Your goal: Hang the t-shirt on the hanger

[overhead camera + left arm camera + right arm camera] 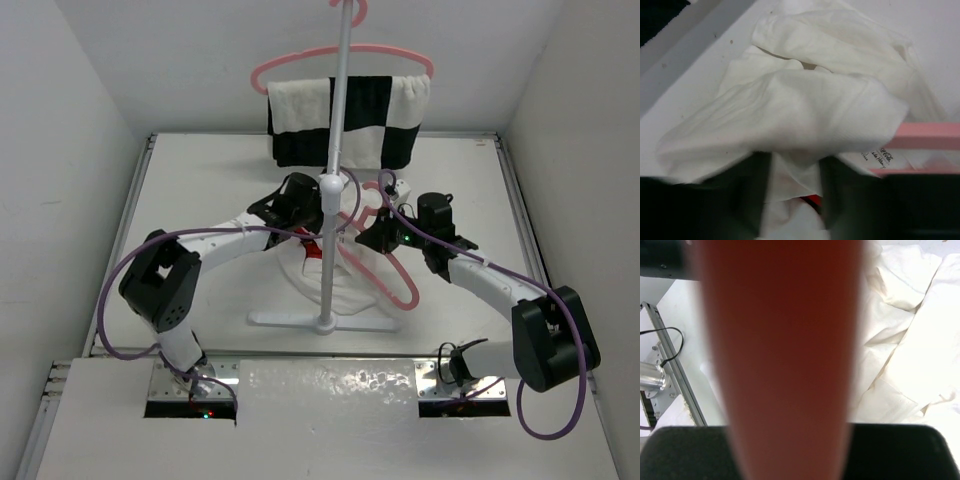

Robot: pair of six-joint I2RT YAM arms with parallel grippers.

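The white t-shirt lies crumpled on the table by the stand, its red print just showing. My left gripper is over it. In the left wrist view the dark fingers are closing on a fold of the t-shirt, with a bit of red print between them. The pink hanger lies slanted over the shirt, and its bar shows in the left wrist view. My right gripper is shut on the hanger, which fills the right wrist view as a blur, with the t-shirt beyond.
A white stand with a pole and flat base stands mid-table between the arms. A twin pink hanger with a black-and-white checkered cloth hangs on it at the back. White walls close in the table on both sides.
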